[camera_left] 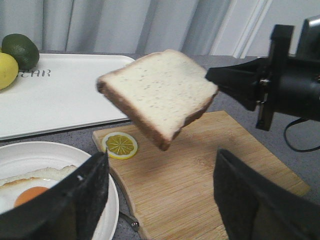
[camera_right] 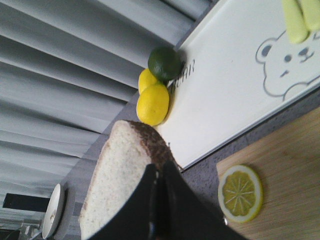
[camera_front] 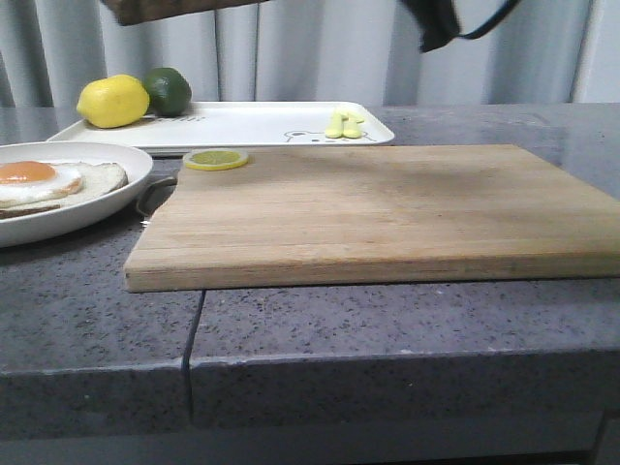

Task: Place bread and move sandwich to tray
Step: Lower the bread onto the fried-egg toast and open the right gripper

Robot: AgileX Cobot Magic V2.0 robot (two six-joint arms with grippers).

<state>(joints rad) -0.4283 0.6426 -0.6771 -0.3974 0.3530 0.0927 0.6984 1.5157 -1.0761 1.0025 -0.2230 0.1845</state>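
Left tool [camera_left: 160,200]: fingers apart, holding nothing. One plate [camera_front: 116,199] sits at the desk's left with the sandwich [camera_front: 53,182] base, one egg on one thin slice. One tray [camera_front: 262,126] lies behind, carrying two lemons and one avocado. One lemon slice [camera_front: 216,159] rests on the board [camera_front: 387,213]. Right tool [camera_right: 157,192] is clamped on the crust edge of the one bread [camera_left: 157,95] slice, held tilted in the air above the board. Treat it as light, soft, easily crushed; you should grip at the crust.

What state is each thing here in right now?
bread: held in the air, tilted, by the right gripper
left gripper: open, empty
sandwich: open-faced, egg on top, on its plate
tray: holding lemons and an avocado
cutting board: one lemon slice on it
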